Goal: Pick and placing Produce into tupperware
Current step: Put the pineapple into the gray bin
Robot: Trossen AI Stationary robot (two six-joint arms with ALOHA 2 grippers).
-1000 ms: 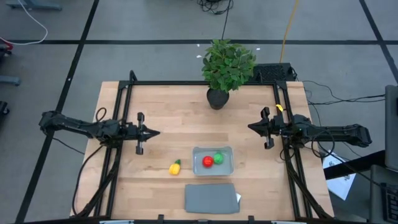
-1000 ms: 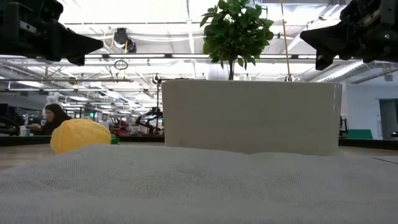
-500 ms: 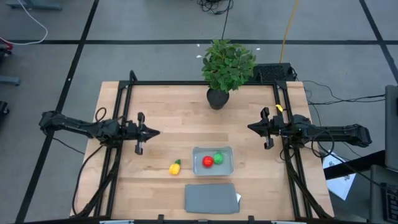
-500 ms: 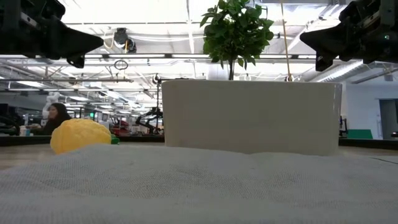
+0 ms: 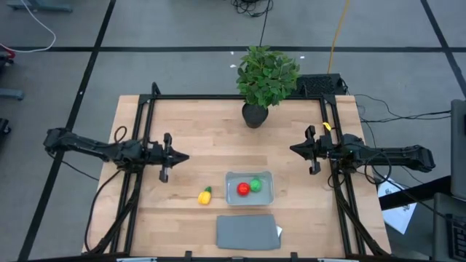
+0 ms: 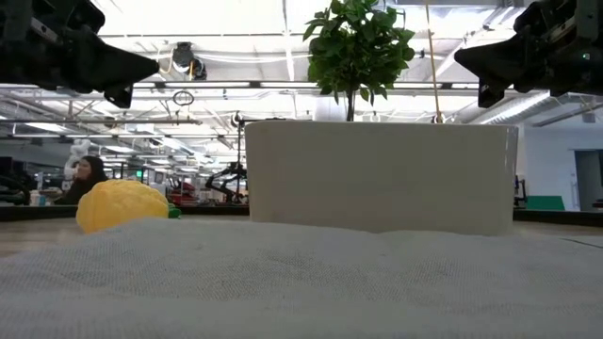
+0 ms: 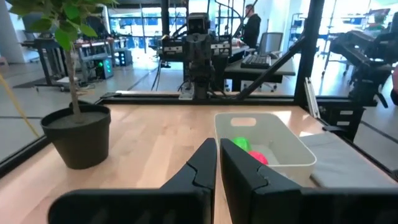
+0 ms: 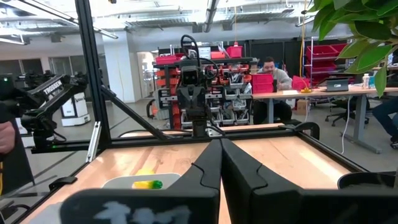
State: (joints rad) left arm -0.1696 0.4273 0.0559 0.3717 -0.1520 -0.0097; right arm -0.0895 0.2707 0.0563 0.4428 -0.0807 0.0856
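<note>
Red piece (image 5: pixel 243 189) and green piece (image 5: pixel 255 185) are seen inside the tupperware (image 5: pixel 250 175); yellow piece (image 5: pixel 205 195) is left on the worktop (image 5: pixel 204 138), just outside at 9 o'clock. Over the last second the left hand (image 5: pixel 185 156) has cracked apart very slightly, nothing held. Right hand (image 5: pixel 293 150) is closed, empty. One piece is judged outstanding.

Potted plant (image 5: pixel 266 81), grey lid (image 5: pixel 246 231)

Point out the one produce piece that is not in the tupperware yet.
The yellow piece with the green tip lies on the table, left of the tupperware. The red piece and green piece sit inside it.
</note>
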